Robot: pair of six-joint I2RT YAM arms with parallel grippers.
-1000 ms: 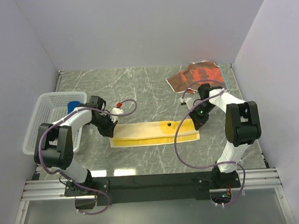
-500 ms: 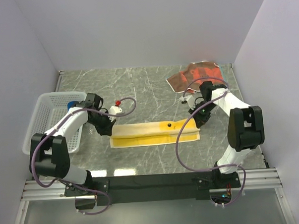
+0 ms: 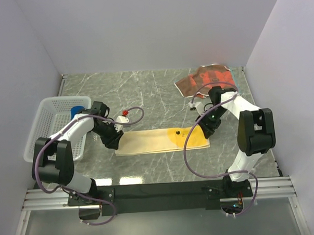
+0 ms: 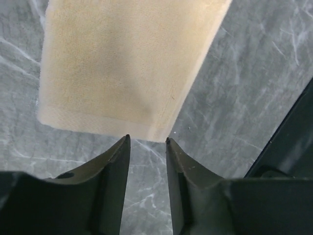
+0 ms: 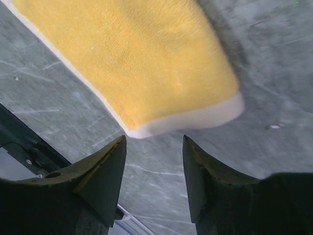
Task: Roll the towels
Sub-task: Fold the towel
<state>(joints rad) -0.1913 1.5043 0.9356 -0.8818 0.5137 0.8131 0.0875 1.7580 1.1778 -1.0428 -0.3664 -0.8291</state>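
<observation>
- Towels: three show in the top view. The yellow towel (image 3: pixel 158 142) lies flat as one long strip at frame centre on the grey marbled table (image 3: pixel 145 92), pale cream along its left part and brighter yellow at its right end.
- The patterned towel (image 3: pixel 207 78) lies rumpled at upper right. The blue towel (image 3: pixel 77 110) sits in the one white basket (image 3: pixel 46 138) at the left edge.
- There are two grippers, one at each end of the strip.
- The left gripper (image 4: pixel 146 144) has its fingers slightly apart with nothing between them, tips just short of the cream end.
- The right gripper (image 5: pixel 154 142) is spread wider and empty, tips just short of the yellow end's pale border.
</observation>
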